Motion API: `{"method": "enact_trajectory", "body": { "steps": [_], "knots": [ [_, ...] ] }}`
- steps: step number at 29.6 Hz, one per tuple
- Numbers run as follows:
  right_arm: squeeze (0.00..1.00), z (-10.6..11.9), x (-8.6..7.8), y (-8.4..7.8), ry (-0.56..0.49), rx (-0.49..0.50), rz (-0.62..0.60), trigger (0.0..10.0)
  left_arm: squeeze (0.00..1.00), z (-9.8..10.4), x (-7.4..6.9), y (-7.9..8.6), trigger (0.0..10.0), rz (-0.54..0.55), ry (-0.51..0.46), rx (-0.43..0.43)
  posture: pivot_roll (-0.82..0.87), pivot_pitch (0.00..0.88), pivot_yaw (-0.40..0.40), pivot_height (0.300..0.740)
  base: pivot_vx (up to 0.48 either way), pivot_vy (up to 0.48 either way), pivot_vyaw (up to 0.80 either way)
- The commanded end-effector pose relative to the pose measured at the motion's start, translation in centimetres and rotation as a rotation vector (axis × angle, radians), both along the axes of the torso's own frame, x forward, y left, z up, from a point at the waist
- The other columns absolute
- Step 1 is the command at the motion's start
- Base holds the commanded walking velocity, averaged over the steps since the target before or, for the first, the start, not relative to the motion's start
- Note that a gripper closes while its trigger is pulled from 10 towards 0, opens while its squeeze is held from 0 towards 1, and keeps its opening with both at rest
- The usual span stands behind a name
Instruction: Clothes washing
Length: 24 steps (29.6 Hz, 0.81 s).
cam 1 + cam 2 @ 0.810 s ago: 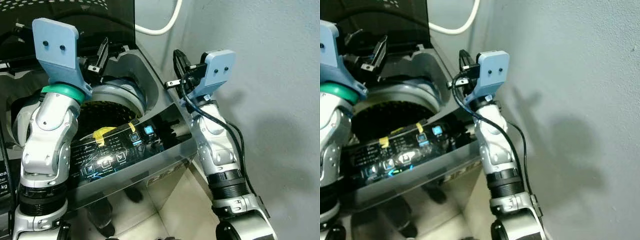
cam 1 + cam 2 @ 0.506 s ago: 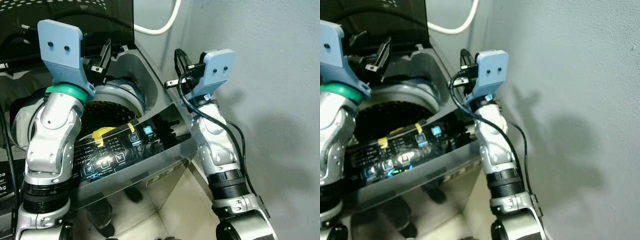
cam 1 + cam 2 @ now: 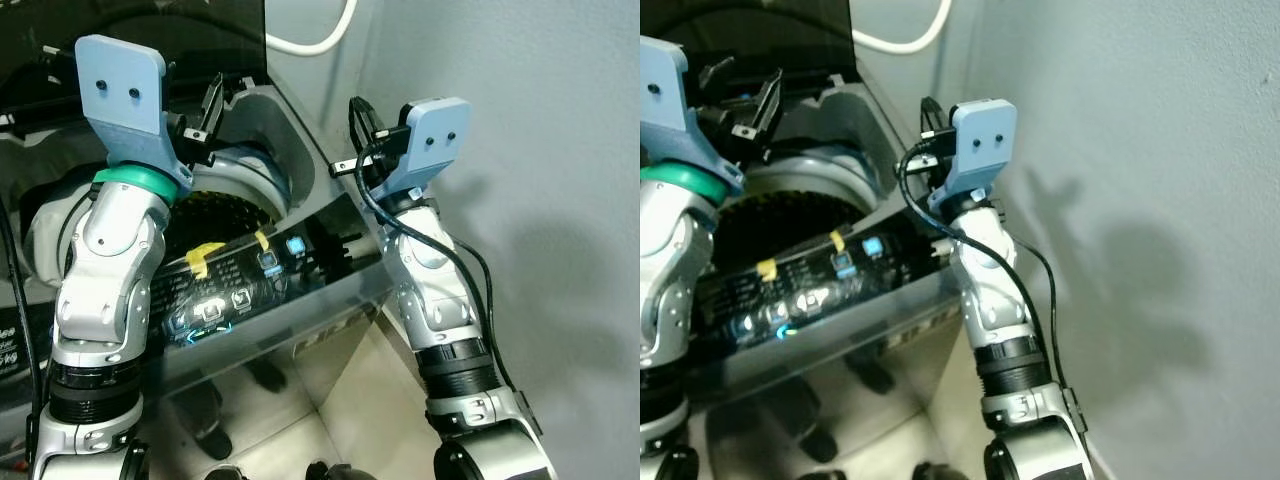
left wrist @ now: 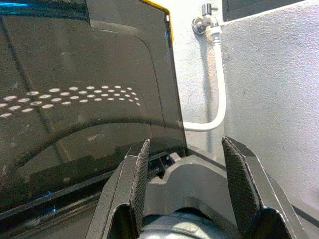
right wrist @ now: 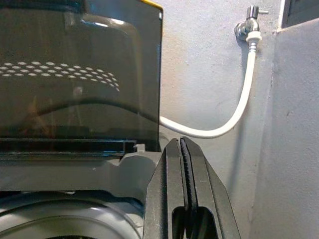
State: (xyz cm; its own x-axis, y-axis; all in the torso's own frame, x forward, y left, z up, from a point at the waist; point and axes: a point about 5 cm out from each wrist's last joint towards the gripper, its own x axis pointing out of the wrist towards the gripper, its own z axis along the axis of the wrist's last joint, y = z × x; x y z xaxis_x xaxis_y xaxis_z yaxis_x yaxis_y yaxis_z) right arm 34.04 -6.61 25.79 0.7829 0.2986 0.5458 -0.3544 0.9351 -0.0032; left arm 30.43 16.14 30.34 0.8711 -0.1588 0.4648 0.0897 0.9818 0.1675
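Note:
A top-loading washing machine stands before me with its dark lid (image 4: 75, 99) raised. Its perforated drum (image 3: 225, 210) looks dark inside, and I cannot make out any clothes in it. The black control panel (image 3: 250, 290) along the front edge has lit buttons and yellow tape strips. My left gripper (image 4: 185, 144) is held open above the back rim of the tub, holding nothing. My right gripper (image 5: 183, 142) is shut and empty, raised over the machine's right rear corner (image 3: 345, 165).
A grey wall (image 3: 540, 150) runs close along my right arm. A white hose (image 5: 239, 109) curves from a tap (image 5: 247, 25) down behind the machine. Pale floor tiles (image 3: 340, 410) lie between the machine's front and the wall.
The camera has shifted slightly, so the machine sits a little higher in view. My left arm has stayed at about the same height. Both grippers keep the same state.

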Motion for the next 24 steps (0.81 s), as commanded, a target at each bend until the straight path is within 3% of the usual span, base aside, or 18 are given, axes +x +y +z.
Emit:
{"method": "enact_trajectory", "body": {
  "steps": [1, 19, 24],
  "knots": [
    [0.0, 0.07, -0.1, -0.04, -0.011, -0.006, -0.002, 10.0, 0.0, -0.1, 0.12, -0.13, 10.0, 0.001, -0.004, 0.009, 0.12, 0.0, -0.007, 0.74, -0.36, 0.0, 0.0],
    [0.0, 0.29, -0.07, -0.11, -0.026, -0.045, -0.012, 10.0, 0.0, -0.17, 0.25, -0.32, 10.0, 0.004, -0.01, 0.001, 0.11, 0.0, -0.018, 0.74, -0.351, 0.0, 0.0],
    [0.0, 0.27, -0.08, -0.03, -0.028, -0.052, -0.01, 10.0, 0.0, -0.21, 0.27, -0.34, 10.0, 0.005, -0.012, 0.0, 0.11, 0.0, -0.02, 0.74, 0.0, 0.0, 0.0]
  ]
}}
